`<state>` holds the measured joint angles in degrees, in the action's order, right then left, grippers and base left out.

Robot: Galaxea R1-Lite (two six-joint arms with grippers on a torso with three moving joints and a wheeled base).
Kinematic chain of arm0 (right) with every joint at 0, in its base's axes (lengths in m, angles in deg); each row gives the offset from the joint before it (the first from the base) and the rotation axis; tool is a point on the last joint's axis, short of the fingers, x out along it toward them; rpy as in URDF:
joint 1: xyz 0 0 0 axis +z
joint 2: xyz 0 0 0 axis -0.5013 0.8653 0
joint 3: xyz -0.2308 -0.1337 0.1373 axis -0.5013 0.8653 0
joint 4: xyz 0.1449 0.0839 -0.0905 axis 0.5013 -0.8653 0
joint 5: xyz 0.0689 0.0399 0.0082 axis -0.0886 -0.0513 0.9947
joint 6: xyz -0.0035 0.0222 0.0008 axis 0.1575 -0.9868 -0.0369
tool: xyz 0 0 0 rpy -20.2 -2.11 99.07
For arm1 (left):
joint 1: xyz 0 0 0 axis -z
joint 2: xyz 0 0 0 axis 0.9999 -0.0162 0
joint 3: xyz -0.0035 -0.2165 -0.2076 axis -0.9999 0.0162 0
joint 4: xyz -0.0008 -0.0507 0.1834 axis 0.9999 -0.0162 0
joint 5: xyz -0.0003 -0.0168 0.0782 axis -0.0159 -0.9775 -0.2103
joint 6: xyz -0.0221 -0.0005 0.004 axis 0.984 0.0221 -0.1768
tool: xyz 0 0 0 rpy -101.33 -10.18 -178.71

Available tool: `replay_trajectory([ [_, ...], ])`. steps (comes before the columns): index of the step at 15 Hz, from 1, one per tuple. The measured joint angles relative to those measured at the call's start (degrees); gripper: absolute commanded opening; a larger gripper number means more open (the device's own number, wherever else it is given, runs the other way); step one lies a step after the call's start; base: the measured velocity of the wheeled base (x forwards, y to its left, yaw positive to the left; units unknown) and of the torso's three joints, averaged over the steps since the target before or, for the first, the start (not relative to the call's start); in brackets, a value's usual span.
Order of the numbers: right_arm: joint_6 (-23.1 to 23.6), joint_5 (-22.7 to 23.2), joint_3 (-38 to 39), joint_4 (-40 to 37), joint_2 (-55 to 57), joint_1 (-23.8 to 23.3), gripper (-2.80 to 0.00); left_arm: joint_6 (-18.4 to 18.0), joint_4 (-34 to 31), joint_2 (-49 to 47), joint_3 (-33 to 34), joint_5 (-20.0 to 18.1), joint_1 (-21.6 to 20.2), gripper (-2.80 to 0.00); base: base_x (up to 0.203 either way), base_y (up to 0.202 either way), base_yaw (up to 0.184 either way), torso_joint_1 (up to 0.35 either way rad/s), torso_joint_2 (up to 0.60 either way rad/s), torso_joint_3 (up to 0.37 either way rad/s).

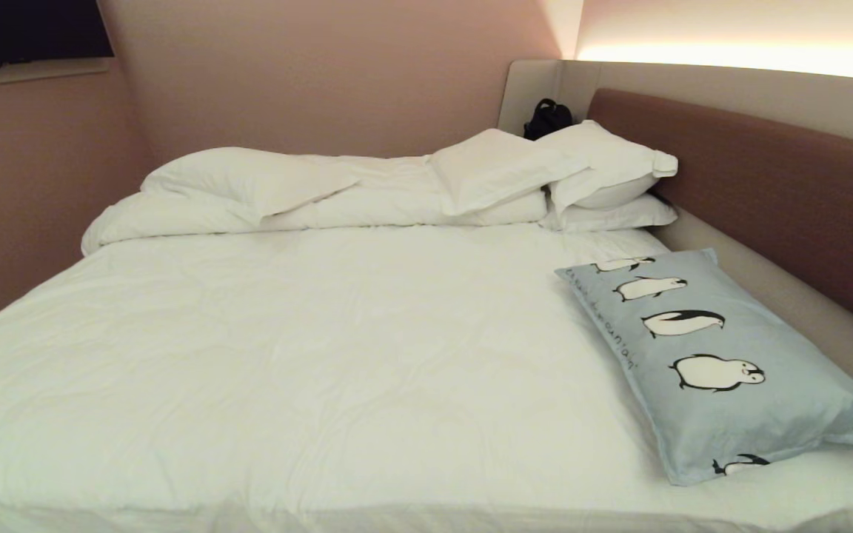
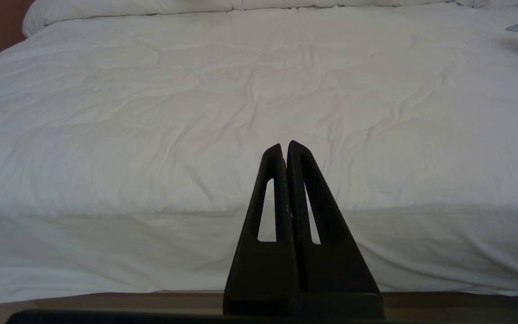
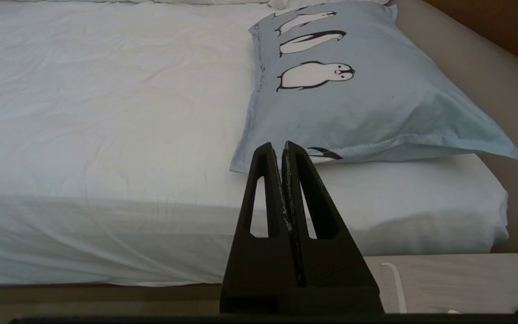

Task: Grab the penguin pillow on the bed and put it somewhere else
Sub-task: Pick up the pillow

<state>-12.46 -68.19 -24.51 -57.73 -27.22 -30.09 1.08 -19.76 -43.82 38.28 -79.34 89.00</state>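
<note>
The penguin pillow (image 1: 723, 355) lies at the bed's (image 1: 323, 355) right edge, its long axis running along the headboard (image 1: 767, 170). The right gripper (image 3: 281, 145), jaws pressed together, waits just short of its near end; the left gripper (image 2: 284, 145), also closed, faces bare sheet

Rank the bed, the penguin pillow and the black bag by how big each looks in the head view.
1. The bed: fills most of the view.
2. The penguin pillow: covers the bed's near right corner.
3. The black bag: small by the headboard, but farthest from the camera, so its true size is unsure.
</note>
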Motion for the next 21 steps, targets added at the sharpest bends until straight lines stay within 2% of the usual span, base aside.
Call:
replay_trajectory([
  [21, 0.0, 0.0, 0.0, 0.0, 0.0, 0.0, -2.8, 0.0, 0.0, 0.0, 0.0, 0.0, 0.0, -2.8, 0.0, 0.0, 0.0, 0.0, 0.0, 0.0],
])
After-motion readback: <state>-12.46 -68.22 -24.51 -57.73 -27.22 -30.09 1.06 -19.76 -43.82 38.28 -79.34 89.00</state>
